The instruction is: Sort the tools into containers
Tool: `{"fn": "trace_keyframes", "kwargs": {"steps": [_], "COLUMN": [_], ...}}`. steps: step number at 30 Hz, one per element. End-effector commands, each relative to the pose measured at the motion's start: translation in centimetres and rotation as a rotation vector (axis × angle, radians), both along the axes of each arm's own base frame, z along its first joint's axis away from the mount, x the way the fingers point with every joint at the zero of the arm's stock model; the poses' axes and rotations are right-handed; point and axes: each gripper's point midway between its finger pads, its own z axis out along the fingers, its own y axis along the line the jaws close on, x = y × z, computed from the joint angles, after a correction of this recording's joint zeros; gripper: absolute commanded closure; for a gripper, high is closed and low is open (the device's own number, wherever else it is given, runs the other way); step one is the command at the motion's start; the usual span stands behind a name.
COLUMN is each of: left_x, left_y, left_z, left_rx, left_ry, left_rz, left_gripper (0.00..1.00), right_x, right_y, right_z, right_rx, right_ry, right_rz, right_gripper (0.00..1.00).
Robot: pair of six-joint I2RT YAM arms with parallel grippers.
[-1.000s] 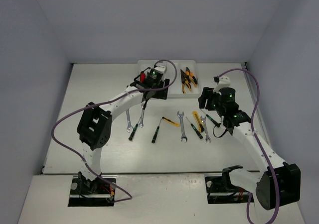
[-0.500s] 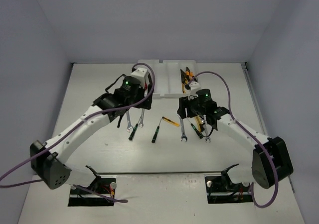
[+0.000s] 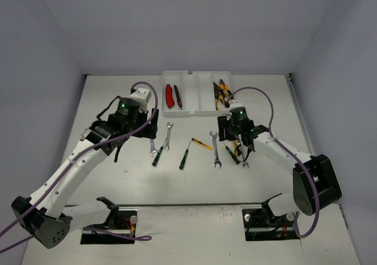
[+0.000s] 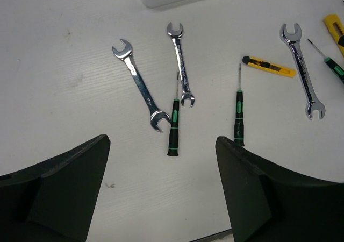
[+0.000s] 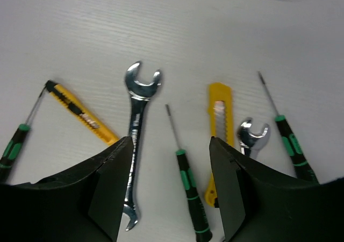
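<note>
Tray [image 3: 197, 97]: set against the far edge of the tabletop [image 3: 106, 176], midway between the two arms, so that its slots can be reached from either side.
Red cutters [image 3: 169, 95]: laid lengthwise in the slot at the tray's left end; judged as already sorted.
Pliers [image 3: 221, 93]: laid in the slot at the right end, apart from the cutters, so one kind is kept to one slot.
Middle slots: seen bare; presumably meant for the kinds not yet sorted.
Loose tools [image 3: 215, 150]: spread in a rough row on the tabletop on the near side of the tray, mostly side by side and not stacked, so room is given for fingers around each.
Left claw [image 4: 161, 145]: held wide open with nothing in it, raised above two wrenches [image 4: 180, 64] and a screwdriver [image 4: 173, 126], which lie close together; the height suits a choice of target, not a grasp.
Right claw [image 5: 170, 140]: held open and empty, low over the row. A thin screwdriver [image 5: 187, 185] lies between the fingers, a long wrench [image 5: 137, 113] just beside one finger and a yellow knife [image 5: 219, 118] just beside the other.
Step in hand: judged as the approach to the next pick by each arm, with most of the tools not yet sorted.
Risk: a neighbouring tool could be nipped along with the chosen one, and flat, thin tools call for fingertips brought right down to the tabletop.
</note>
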Motion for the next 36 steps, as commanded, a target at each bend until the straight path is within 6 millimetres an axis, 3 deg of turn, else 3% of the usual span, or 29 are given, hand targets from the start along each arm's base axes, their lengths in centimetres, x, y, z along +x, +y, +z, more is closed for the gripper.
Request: {"fn": "trace_keyframes", "kwargs": {"steps": [1, 11, 18, 21, 26, 29, 32, 36], "left_x": [0.0, -0.1, -0.1, -0.1, 0.0, 0.0, 0.0, 0.1], "left_y": [0.7, 3.5, 4.2, 3.9, 4.0, 4.1, 4.0, 4.1], "left_z": [1.7, -0.7, -1.5, -1.8, -1.9, -2.0, -2.0, -1.9], "left_rx": [-0.009, 0.113, 0.121, 0.102, 0.091, 0.085, 0.078, 0.065], "left_ry": [-0.055, -0.048, -0.028, -0.013, -0.004, -0.001, 0.000, -0.002], "left_rz": [-0.027, 0.011, 0.025, 0.018, 0.023, 0.026, 0.025, 0.032], "left_gripper": [0.23, 0.23, 0.23, 0.23, 0.23, 0.23, 0.23, 0.23], "right_x": [1.6, 1.0, 0.5, 0.5, 0.7, 1.1, 1.9, 3.8], "right_y": [-3.4, -4.0, -3.4, -3.2, -3.2, -3.1, -2.4, -0.7], "right_z": [-0.4, -5.7, -7.0, -7.0, -7.3, -7.0, -5.6, -1.0], "right_rx": [-0.007, -0.046, -0.031, -0.023, -0.029, -0.033, -0.019, 0.044], "right_ry": [0.014, 0.172, 0.221, 0.228, 0.238, 0.224, 0.186, 0.071], "right_rz": [-0.144, -0.163, -0.149, -0.145, -0.152, -0.159, -0.154, -0.145], "right_gripper": [0.45, 0.46, 0.52, 0.60, 0.84, 0.98, 1.00, 1.00]}}
